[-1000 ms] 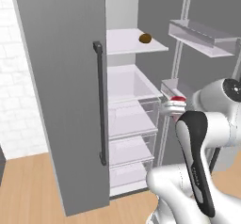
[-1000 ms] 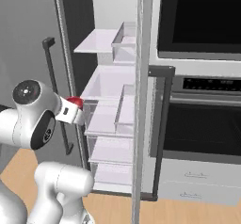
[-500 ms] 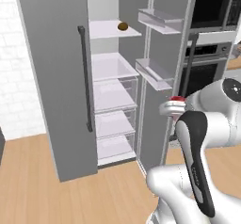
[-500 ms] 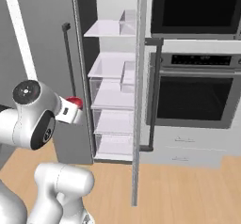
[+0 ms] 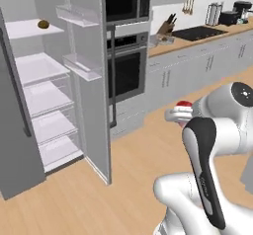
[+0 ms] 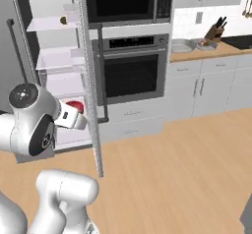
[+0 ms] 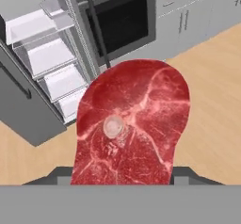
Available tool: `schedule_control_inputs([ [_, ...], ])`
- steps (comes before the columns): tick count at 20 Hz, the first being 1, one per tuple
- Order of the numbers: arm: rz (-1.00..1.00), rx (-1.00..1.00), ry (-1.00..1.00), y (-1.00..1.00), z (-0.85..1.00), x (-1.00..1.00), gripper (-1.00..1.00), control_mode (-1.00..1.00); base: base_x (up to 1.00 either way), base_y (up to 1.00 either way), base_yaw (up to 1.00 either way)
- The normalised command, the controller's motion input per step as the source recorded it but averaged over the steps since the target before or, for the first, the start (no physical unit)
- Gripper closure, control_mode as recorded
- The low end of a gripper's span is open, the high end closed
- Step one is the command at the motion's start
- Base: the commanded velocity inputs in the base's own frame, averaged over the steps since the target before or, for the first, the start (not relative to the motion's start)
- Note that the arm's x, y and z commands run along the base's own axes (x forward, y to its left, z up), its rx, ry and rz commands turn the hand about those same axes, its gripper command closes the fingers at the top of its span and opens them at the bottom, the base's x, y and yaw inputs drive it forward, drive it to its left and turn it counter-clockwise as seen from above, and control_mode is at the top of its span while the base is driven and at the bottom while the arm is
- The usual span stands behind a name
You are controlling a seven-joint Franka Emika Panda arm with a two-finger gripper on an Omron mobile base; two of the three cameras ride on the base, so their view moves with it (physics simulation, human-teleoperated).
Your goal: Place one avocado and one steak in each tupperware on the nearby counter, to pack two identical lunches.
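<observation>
A red marbled steak (image 7: 132,124) is clamped in my gripper (image 5: 179,114), which is shut on it at about waist height over the wood floor. The same steak shows as a red edge at the hand (image 6: 74,105). One dark-brown avocado (image 5: 43,24) lies on the top shelf of the open fridge (image 6: 63,19). The light-brown counter (image 5: 197,40) runs along the far right wall, well away from the gripper. At its near end sits a pale shallow container (image 6: 180,45), too small to say whether it is a tupperware.
The open fridge door (image 5: 89,81) juts out to my left, beside a built-in oven (image 6: 133,71) with a microwave above. A knife block (image 5: 167,26) and a black cooktop (image 5: 200,32) are on the counter. Bare wood floor (image 6: 187,159) lies ahead.
The whole picture has swung from the fridge towards the oven and counter, so the camera has turned. The steak stays clamped in the gripper.
</observation>
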Motion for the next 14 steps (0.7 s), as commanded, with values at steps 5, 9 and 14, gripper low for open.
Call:
schedule_control_inputs([
  [5,0.00,0.00,0.00,0.00,0.00,0.00,1.00,1.00,0.31,-0.99,-0.57],
  [9,0.00,0.00,0.00,0.00,0.00,0.00,1.00,1.00,1.00,-0.66,-0.27],
  [14,0.00,0.00,0.00,0.00,0.00,0.00,1.00,1.00,1.00,0.15,0.06],
])
